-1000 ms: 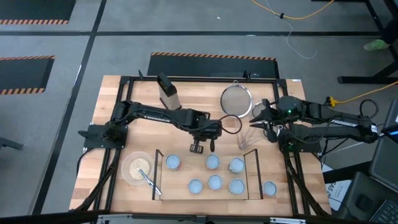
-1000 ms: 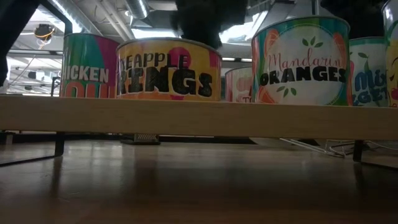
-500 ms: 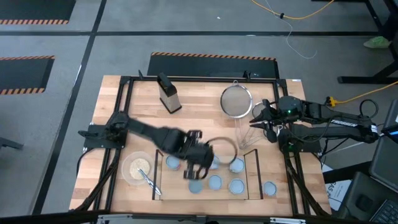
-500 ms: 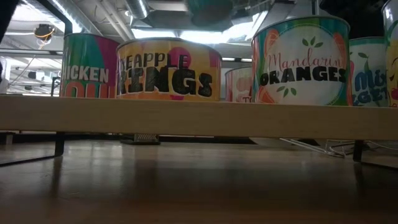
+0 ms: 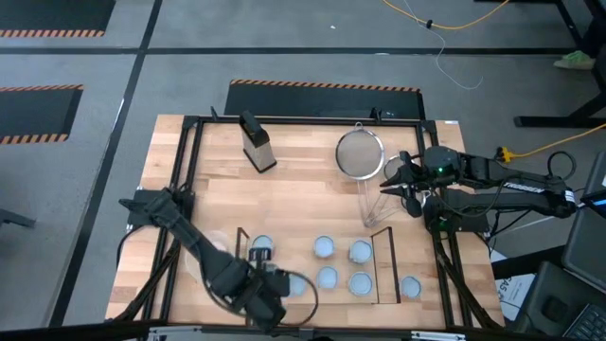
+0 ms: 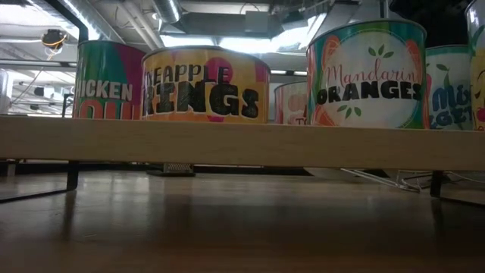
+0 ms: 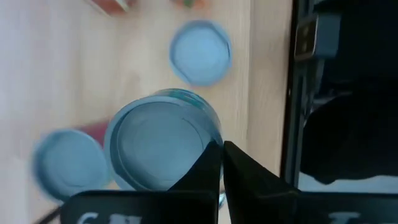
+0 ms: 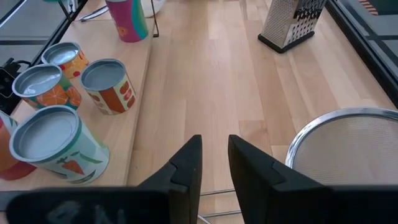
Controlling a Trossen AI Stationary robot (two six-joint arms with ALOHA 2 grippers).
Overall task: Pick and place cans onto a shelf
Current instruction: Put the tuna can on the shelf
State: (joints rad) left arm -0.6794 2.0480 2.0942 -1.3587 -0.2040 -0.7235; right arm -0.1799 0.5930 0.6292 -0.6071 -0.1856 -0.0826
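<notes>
High view: left arm reached down to the near edge of the table, its left gripper (image 5: 270, 301) low over the front left part of the shelf (image 5: 379, 248). Left wrist view showed the two dark fingers (image 7: 208, 168) pressed together, tips meeting, holding nothing. They sat just over the rim of one can (image 7: 163, 143) with a pale blue top; two more blue-topped cans lay beside it on the light wood.

Cans on the shelf, counted from above: about six, in two rows. A further can (image 5: 410, 286) stood on the tabletop just outside the shelf's right-hand black upright.

Low view: shelf board seen edge-on, with a pineapple rings can (image 6: 204, 85), a mandarin oranges can (image 6: 367, 74) and a chicken-labelled can (image 6: 108, 80) standing upright on it. Other cans partly hidden behind.

Right arm waited at the right side of the table. Right gripper (image 8: 213, 168) showed a narrow gap between its fingers with nothing in it; it hung above bare wood near a round mesh strainer (image 5: 361, 153). A box grater (image 5: 256, 142) stood at the far left of the tabletop, well apart from the shelf.
</notes>
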